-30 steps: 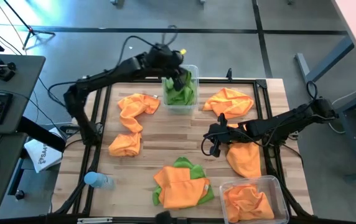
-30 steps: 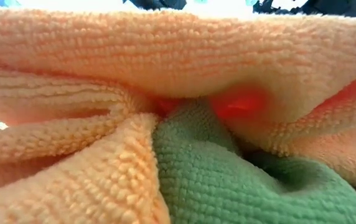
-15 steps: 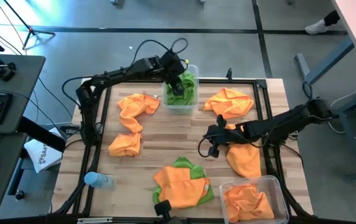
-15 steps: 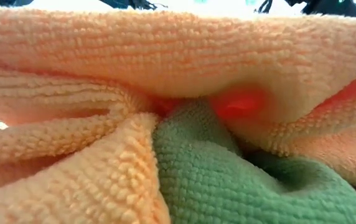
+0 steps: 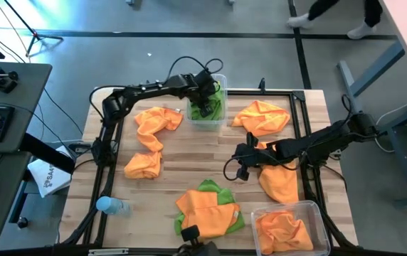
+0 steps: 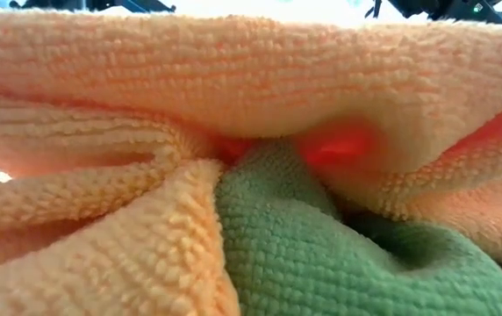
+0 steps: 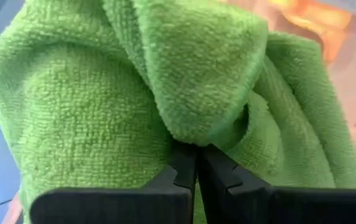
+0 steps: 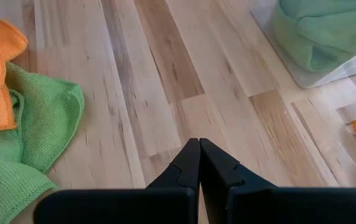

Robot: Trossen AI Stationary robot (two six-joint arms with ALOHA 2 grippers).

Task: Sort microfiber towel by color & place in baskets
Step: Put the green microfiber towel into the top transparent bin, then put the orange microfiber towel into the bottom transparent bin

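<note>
My left gripper (image 5: 205,91) reaches into the clear far tub (image 5: 220,80) and is shut on a lime green towel (image 7: 165,81), which lies bunched in that tub (image 5: 210,107). My right gripper (image 5: 238,168) is shut and empty over bare wood (image 8: 198,149) at the table's middle. Orange towels (image 5: 278,183) lie loose at the left (image 5: 157,121) (image 5: 143,165), at the far right (image 5: 262,117) and under my right arm. An orange towel lies on green ones (image 5: 207,210) at the near edge. The near right tub (image 5: 316,210) holds orange towels. My left gripper pinches a fold of the green towel (image 7: 196,134) between its two fingertips (image 7: 184,163). The fingers come from above, slanting down into the tub from the table's left. The rest of the towel lies bunched in the tub around the fingers.
A blue-capped bottle (image 5: 111,206) lies at the near left corner. A white bag (image 5: 47,178) sits off the table's left edge. Orange (image 6: 233,79) and green (image 6: 321,254) towels fill the low view right in front of the camera. Bare wood shows at the table's middle (image 5: 203,153).
My left gripper has gone down into the far tub with the green towel, which hung over the tub and now lies bunched inside it. My right gripper has stayed over the same spot on the table, still shut.
</note>
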